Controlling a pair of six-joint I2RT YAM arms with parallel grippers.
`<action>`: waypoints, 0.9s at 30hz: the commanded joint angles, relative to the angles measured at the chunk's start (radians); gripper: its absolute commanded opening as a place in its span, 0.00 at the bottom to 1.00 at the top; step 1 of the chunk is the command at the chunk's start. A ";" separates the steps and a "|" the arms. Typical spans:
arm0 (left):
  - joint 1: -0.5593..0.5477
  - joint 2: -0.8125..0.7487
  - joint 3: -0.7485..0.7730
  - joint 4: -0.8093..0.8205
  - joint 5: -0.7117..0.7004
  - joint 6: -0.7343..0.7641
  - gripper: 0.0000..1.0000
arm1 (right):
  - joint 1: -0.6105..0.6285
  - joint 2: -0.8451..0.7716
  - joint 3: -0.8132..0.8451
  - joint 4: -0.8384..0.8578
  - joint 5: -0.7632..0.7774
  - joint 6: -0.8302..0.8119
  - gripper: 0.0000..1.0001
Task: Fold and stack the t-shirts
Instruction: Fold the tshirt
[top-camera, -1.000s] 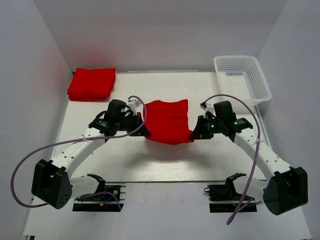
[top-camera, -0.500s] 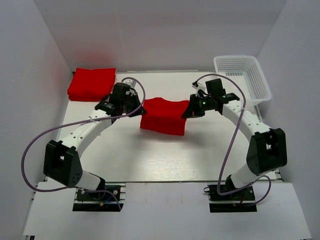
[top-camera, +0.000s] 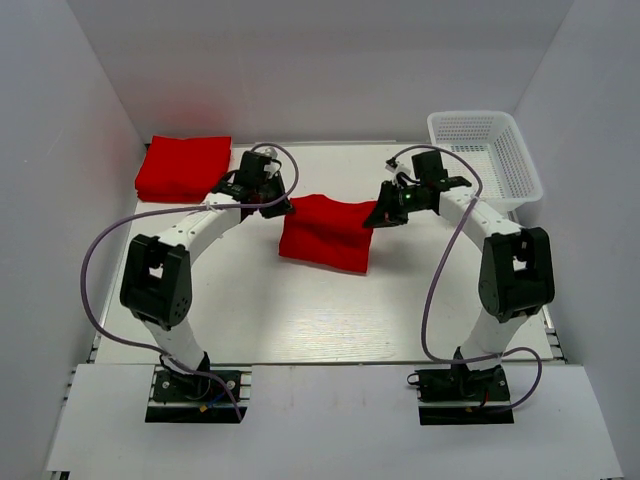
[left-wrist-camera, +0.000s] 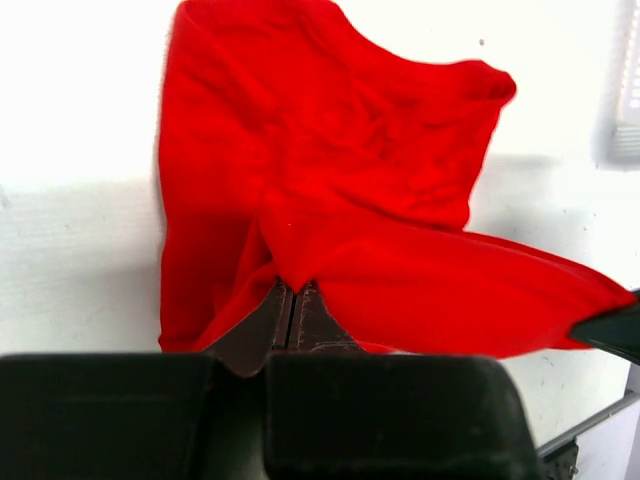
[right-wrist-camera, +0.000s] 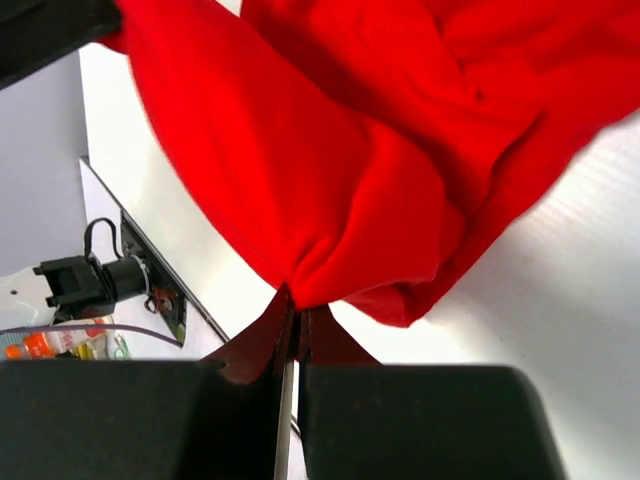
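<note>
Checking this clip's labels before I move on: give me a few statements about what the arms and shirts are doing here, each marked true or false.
1. The left fingers are shut on the middle t-shirt. True.
2. The right fingers are open and clear of the cloth. False: they are shut on the same t-shirt, at its other far corner.
3. A folded red stack lies at the far left corner of the table. True.
4. The white basket stands next to the folded stack. False: it stands at the far right, across the table from the stack.
</note>
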 joint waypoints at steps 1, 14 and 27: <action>0.024 0.019 0.055 0.034 0.004 0.022 0.00 | -0.026 0.029 0.058 0.040 -0.039 0.006 0.00; 0.064 0.224 0.176 0.149 0.127 0.013 0.00 | -0.057 0.173 0.125 0.176 0.022 0.075 0.00; 0.144 0.420 0.486 0.234 0.109 0.003 1.00 | -0.112 0.405 0.518 0.290 0.080 0.229 0.90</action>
